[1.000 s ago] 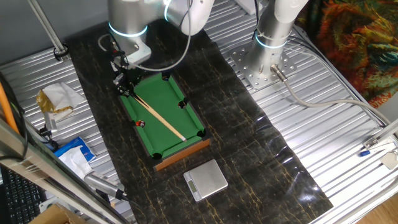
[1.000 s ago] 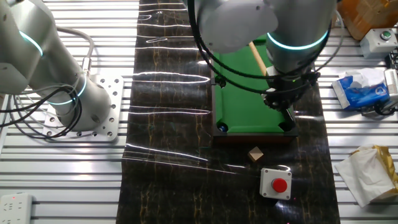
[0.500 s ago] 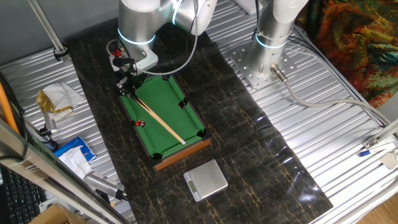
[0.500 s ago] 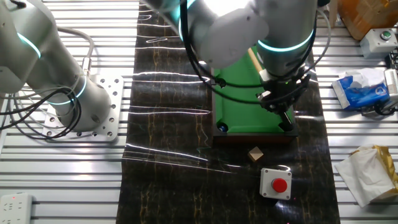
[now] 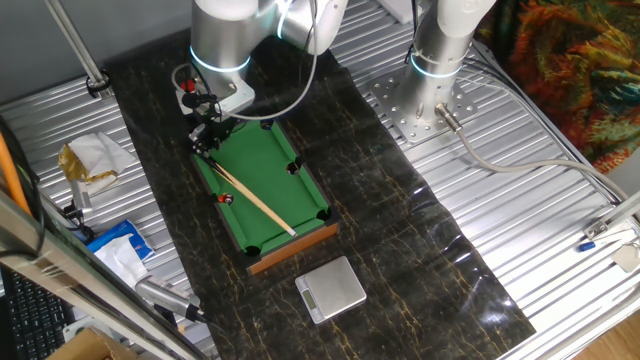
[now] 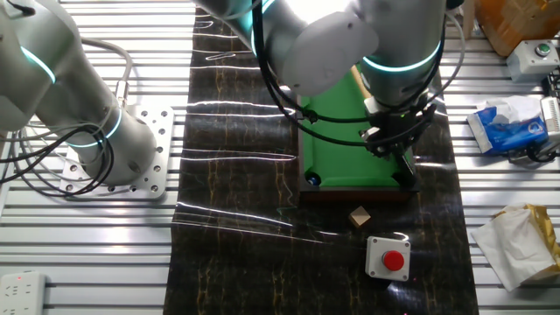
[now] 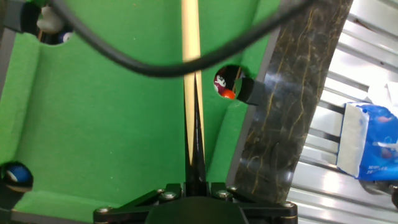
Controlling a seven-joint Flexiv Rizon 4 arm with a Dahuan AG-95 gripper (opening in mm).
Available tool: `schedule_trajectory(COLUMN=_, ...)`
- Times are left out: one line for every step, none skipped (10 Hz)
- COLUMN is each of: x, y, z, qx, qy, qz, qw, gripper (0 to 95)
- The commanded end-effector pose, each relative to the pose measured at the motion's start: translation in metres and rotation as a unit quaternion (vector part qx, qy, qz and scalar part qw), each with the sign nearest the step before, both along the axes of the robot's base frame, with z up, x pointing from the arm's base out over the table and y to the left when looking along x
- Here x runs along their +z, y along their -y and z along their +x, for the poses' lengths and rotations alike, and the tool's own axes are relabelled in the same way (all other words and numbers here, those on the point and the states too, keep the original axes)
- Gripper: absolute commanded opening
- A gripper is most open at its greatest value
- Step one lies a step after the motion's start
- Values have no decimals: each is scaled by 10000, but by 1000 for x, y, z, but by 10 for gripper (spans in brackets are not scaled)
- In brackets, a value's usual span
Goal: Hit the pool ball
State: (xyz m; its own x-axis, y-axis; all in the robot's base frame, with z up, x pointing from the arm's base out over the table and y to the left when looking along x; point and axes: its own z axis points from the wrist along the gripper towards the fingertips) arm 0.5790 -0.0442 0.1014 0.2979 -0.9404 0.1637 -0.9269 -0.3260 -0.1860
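The green mini pool table (image 5: 272,180) lies on the dark mat. The tiny red pool ball (image 5: 225,198) with a white spot sits at the table's left rail, by the side pocket; in the hand view it (image 7: 224,84) lies just right of the cue. My gripper (image 5: 207,140) is over the table's far left corner, shut on the butt of a wooden cue stick (image 5: 255,199) that lies diagonally across the felt. The hand view shows the cue (image 7: 190,74) running straight ahead from the gripper (image 7: 194,182). In the other fixed view the gripper (image 6: 391,150) hides the ball.
A blue ball (image 7: 17,175) sits in a corner pocket, another ball (image 7: 50,22) in the right side pocket. A silver scale (image 5: 332,288) lies before the table. A red button (image 6: 392,260), a wooden cube (image 6: 358,216), tissue packs (image 6: 512,122) and a second arm's base (image 5: 430,105) are around.
The arm shifted slightly right a second ago and the cue's far end swung a little toward the table's near end. The red ball has stayed in place.
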Motion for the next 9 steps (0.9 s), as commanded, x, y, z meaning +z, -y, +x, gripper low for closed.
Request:
schedule_trajectory(x=-2, y=1, z=1, qx=18, qy=26, qz=-19, qw=10000, gripper=570)
schedule_trajectory(x=-1, y=1, z=1, qx=3, qy=23, qz=-51, qw=10000, gripper=570)
schedule_trajectory(x=1, y=1, z=1, qx=7, qy=21, qz=-89, qw=10000, gripper=570)
schedule_trajectory(x=3, y=1, z=1, qx=5, qy=15, qz=-91, qw=10000, gripper=570)
schedule_trajectory(x=4, y=1, z=1, qx=33, qy=12, qz=-99, qw=9999, gripper=570)
schedule_trajectory(x=5, y=1, z=1, qx=80, qy=7, qz=-126, qw=9999, gripper=570)
schedule_trajectory(x=5, y=1, z=1, qx=91, qy=6, qz=-139, qw=9999, gripper=380)
schedule_trajectory(x=5, y=1, z=1, qx=95, qy=10, qz=-141, qw=9999, gripper=380)
schedule_trajectory(x=5, y=1, z=1, qx=113, qy=8, qz=-133, qw=9998, gripper=380)
